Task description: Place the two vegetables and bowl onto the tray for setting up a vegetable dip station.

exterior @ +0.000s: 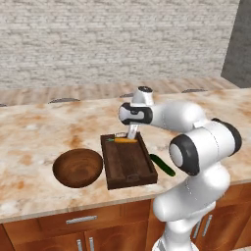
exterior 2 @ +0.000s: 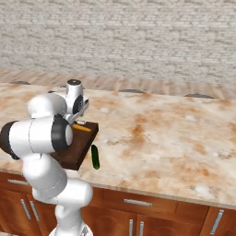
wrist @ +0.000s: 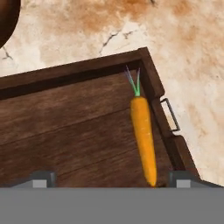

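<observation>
The robot's arm hid the left part of the tray (exterior 2: pixel 82 146) in the right base view, while the hand view cut off the bowl (wrist: pixel 6 19) at its top-left corner and the tray's left part.

No legible text, label, brand, number or sign is showing anywhere in the three views.
</observation>
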### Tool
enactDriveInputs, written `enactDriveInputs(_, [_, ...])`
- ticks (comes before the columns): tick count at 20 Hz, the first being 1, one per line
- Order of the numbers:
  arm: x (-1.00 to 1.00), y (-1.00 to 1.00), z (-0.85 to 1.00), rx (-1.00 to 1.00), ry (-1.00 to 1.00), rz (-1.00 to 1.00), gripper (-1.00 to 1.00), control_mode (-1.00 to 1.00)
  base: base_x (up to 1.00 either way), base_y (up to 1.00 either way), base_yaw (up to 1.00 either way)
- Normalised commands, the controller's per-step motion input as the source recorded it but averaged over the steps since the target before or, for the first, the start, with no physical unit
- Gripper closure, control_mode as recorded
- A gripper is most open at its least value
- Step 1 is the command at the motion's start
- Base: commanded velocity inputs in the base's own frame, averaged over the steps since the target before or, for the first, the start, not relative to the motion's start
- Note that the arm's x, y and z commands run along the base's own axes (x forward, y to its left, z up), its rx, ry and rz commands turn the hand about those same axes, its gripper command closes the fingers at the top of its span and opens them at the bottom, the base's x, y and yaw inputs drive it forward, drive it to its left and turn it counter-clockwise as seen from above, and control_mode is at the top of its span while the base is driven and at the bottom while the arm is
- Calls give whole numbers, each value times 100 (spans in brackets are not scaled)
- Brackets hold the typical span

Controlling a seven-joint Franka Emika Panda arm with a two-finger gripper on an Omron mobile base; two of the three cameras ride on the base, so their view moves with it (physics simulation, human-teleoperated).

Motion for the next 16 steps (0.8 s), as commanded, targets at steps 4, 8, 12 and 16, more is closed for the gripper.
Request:
enactDriveInputs(4, [-44, -29, 22, 1, 1, -22, -100, -100, 0, 0, 0])
enactDriveInputs(8, [-45, -36, 18, 1, 1, -18, -100, -100, 0, 0, 0])
enactDriveInputs(12, [-46, -37, 16, 0, 0, -15, -100, -100, 0, 0, 0])
enactDriveInputs(16, [-46, -33, 9, 0, 0, -15, -100, -100, 0, 0, 0])
